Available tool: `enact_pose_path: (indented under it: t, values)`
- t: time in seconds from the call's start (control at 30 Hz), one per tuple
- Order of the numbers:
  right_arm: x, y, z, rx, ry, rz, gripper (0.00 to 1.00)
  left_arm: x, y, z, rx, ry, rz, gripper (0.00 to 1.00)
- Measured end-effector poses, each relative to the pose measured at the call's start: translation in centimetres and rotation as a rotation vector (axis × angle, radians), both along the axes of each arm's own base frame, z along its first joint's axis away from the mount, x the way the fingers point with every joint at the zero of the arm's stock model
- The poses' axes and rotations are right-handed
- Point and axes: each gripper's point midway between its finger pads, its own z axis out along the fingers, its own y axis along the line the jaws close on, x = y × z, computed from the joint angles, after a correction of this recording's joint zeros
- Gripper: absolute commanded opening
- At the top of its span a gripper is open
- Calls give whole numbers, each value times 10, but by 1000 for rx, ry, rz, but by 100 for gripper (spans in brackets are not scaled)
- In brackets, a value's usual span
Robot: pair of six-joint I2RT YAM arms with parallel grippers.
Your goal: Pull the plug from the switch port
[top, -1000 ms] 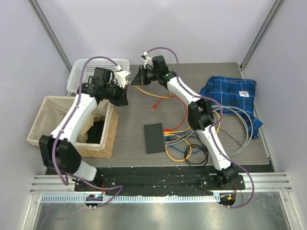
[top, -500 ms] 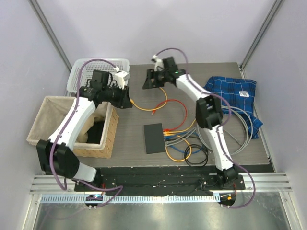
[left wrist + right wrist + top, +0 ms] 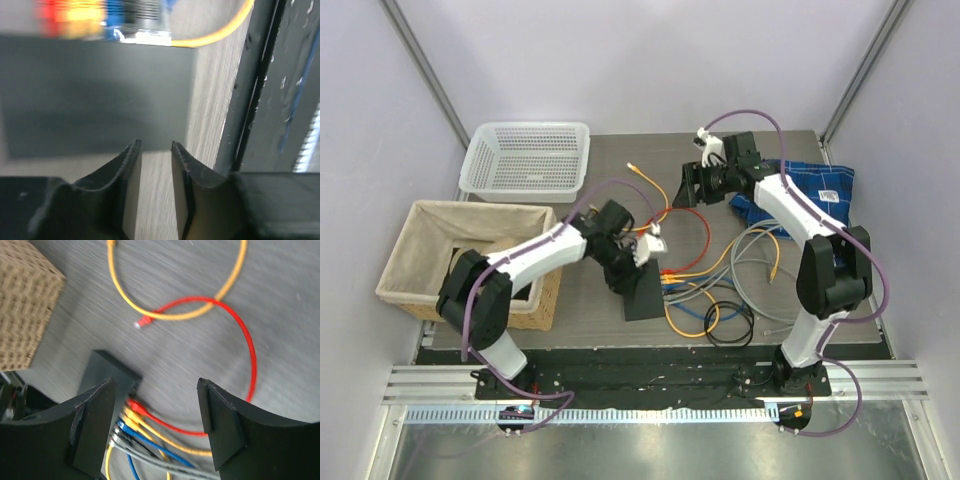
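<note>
The switch point(image 3: 646, 299) is a flat black box lying mid-table, with red, yellow, blue and grey plugs point(image 3: 670, 279) in the sockets on its right edge. My left gripper point(image 3: 624, 272) hangs over the switch's far left part. In the left wrist view its fingers point(image 3: 131, 155) stand a little apart at the switch's point(image 3: 95, 95) edge with only table between them, and the plugs point(image 3: 75, 12) are blurred at the top. My right gripper point(image 3: 686, 188) is open at the back, well away from the switch. Its view looks down on the red plug point(image 3: 138, 407) and the switch point(image 3: 107, 371).
A loose orange cable point(image 3: 655, 195) and a red cable loop point(image 3: 703, 228) lie behind the switch. Coiled blue, black and grey cables point(image 3: 720, 318) lie to its right. A wicker basket point(image 3: 415, 262), a white plastic basket point(image 3: 528, 157) and a blue checked cloth point(image 3: 815, 188) ring the table.
The left arm swung from over the wicker basket down to the switch. The right arm moved right along the back. Both grippers opened, and the orange cable end now lies free.
</note>
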Motion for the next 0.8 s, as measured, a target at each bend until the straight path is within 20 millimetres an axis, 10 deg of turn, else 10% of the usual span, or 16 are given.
enact_pose_path:
  t: [0.23, 0.57, 0.8]
  values:
    - [-19, -39, -18, -86, 33, -78, 77, -54, -35, -39, 66, -186, -239, 45]
    - [-27, -52, -9, -107, 4, -110, 79, -16, -42, -44, 99, -410, -126, 46]
    - [-20, -48, -22, -108, 30, -82, 78, 32, 10, -45, 212, -464, 29, 47]
